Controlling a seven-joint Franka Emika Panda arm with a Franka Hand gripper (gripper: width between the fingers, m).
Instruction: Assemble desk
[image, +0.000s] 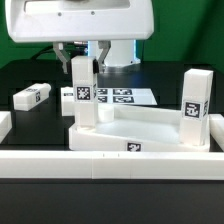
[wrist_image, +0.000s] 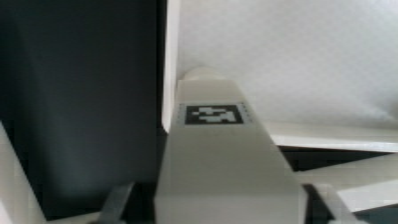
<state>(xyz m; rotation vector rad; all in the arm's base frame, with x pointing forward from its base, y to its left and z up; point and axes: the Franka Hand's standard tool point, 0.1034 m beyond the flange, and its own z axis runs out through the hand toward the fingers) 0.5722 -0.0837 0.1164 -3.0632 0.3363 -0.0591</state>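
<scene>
low across the foreground runs the rail (image: 110, 165), the widest thing on the dark tabletop (image: 30, 70). just behind it sits the top (image: 150, 128), rim up. two legs stand upright at its corners: the held leg (image: 82, 95) at the corner on the exterior view's left, the second leg (image: 195, 108) at the exterior view's right. the marker board (image: 125, 97) lies flat behind the top. a loose leg (image: 32, 96) lies on its side, well apart, toward the exterior view's left.

the step in hand looks like fitting the held leg into its corner of the top. whether it is fully home cannot be told. the next move likely calls for keeping the leg plumb while it is driven in. after that comes a straight lift clear before going for the loose leg.

the gripper (image: 84, 52) hangs over the held leg's upper end. in the wrist view that leg, with its tag (wrist_image: 214, 113), fills the middle, and the dark fingers (wrist_image: 118, 205) press on either side. the jaws stand narrow, clamped on the leg.
</scene>
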